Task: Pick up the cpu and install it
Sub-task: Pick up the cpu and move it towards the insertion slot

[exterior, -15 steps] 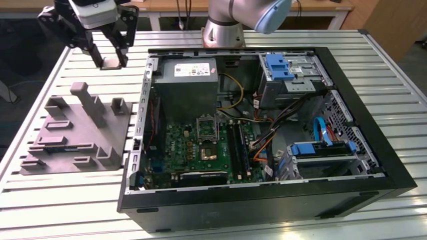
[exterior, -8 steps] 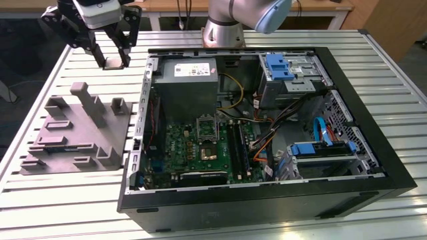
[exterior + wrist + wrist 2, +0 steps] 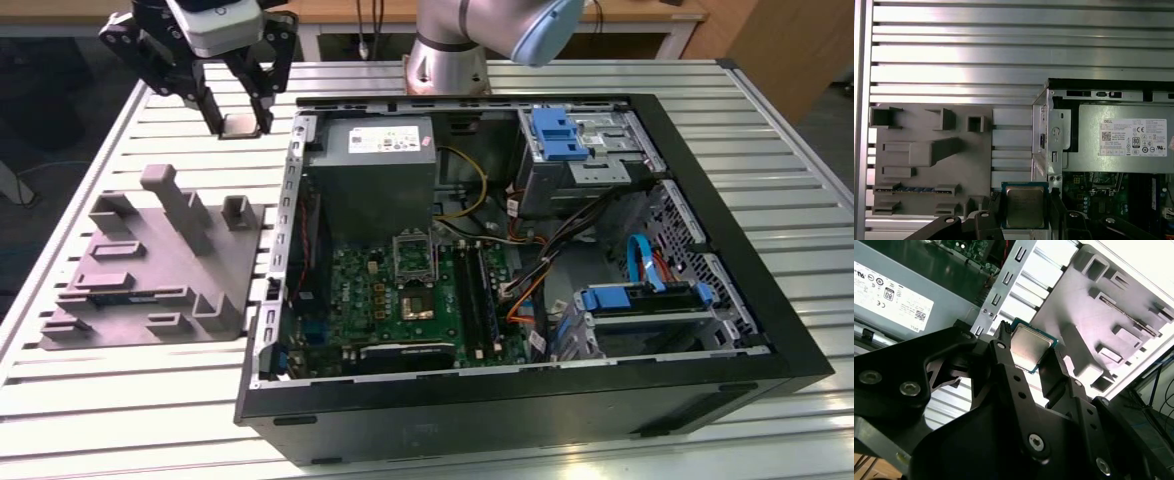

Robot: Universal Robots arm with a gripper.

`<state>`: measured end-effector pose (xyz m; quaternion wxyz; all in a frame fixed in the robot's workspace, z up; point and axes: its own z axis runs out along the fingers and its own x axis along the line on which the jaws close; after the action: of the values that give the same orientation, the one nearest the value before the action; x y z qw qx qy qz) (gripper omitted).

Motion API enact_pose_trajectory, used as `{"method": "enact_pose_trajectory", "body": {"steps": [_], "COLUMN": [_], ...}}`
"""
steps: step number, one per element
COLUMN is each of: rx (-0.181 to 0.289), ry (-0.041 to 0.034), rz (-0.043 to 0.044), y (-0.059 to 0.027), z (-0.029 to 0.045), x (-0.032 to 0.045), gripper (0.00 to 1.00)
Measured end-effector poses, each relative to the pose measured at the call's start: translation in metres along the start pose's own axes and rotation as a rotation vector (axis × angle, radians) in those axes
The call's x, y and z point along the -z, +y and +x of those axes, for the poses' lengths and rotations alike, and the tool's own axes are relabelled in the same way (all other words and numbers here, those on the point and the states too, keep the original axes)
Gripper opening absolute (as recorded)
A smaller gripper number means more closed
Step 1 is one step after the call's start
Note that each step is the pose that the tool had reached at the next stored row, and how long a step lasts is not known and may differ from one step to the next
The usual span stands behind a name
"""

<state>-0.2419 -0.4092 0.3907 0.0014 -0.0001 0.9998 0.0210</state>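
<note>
Bright, even light, strong glare across the slatted table (image 3: pixel 1004 75), soft shadows.

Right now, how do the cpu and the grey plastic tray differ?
Size: the cpu is a small flat square; the grey plastic tray is far larger, with upright posts. Finish: the cpu's top is shiny metal; the tray is matte. State: the cpu is held in the air by the gripper; the tray lies flat on the slatted table. Both are greyish and outside the computer case, to the exterior view's left of it.
</note>
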Motion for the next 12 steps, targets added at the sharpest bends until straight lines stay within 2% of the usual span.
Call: {"method": "enact_pose_trajectory", "body": {"steps": [12], "rx": [0.0], "ry": [-0.0001], "rz": [-0.0001], "y": [0.0], "z": [-0.0179], "x": [-0.0001], "gripper": [0.47]}}
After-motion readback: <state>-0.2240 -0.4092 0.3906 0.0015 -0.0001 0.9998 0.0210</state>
